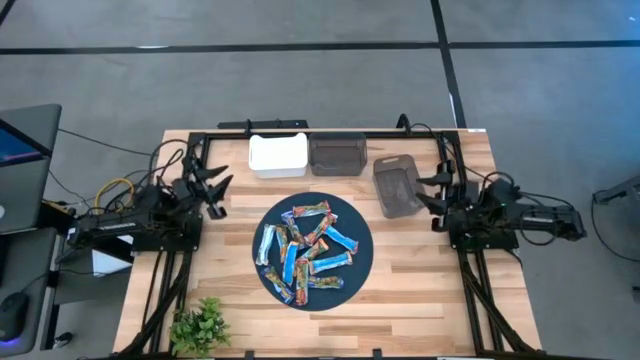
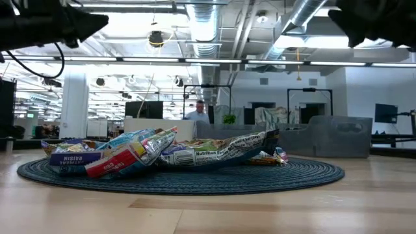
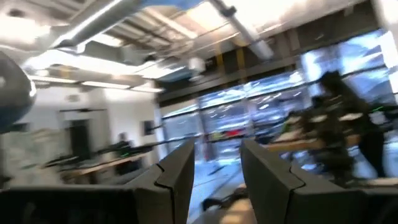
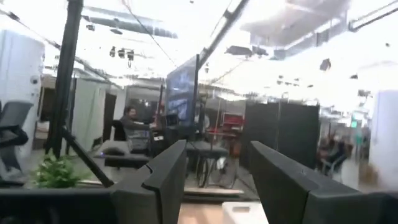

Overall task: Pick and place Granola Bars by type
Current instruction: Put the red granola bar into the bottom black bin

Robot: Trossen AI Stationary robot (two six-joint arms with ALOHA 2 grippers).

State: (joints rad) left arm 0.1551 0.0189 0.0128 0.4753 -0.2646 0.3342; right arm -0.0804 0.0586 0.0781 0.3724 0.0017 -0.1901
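1. At the table's centre, the granola bars [image 1: 308, 250] lie heaped on a round dark mat [image 1: 360, 262]; the left gripper [image 1: 215, 190] waits at ten o'clock, the right gripper [image 1: 437, 193] at two o'clock, both with fingers spread and empty.
2. Overlapping wrappers risk a double pick or a slip.
3. The high view shows the white bin [image 1: 277, 155] and one grey bin near twelve o'clock, the other grey bin between one and two o'clock; the low view shows the bars' printed labels.
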